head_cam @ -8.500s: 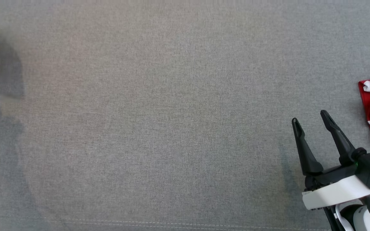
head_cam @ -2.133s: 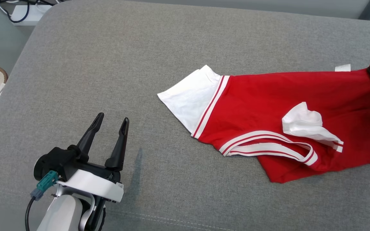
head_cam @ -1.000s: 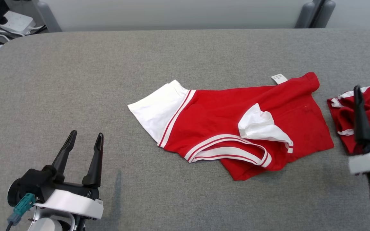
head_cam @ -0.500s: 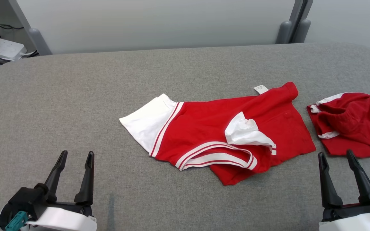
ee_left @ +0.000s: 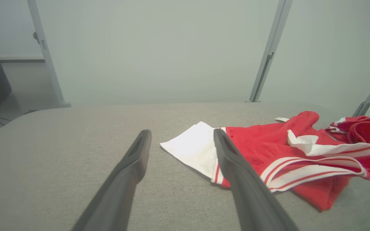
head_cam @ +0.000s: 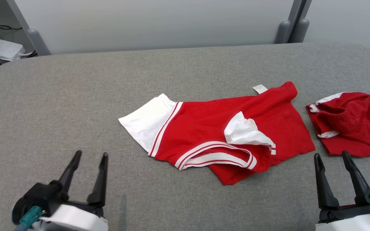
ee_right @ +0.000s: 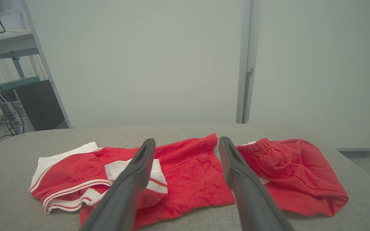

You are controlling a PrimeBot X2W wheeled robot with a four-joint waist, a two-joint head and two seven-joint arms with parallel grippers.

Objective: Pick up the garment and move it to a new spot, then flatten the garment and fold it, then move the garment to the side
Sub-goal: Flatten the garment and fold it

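We find the left gripper (head_cam: 92,154) at the near left, its two dark fingers spread apart and holding nothing. The right gripper (head_cam: 330,154), at the near right, stands likewise spread and empty. The red fabric garment with white striped trim (head_cam: 210,128) lies rumpled at the centre of the grey woven fabric surface (head_cam: 75,96), farther off than both grippers. A crumpled red cloth bundle (head_cam: 352,122) lies near the garment's right edge, not touching it.

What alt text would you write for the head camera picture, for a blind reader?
A red garment with white trim lies rumpled in the middle of a grey fabric-covered table, a second crumpled red garment just to its right. The robot's left gripper and right gripper sit at the bottom corners, fingers open and empty.
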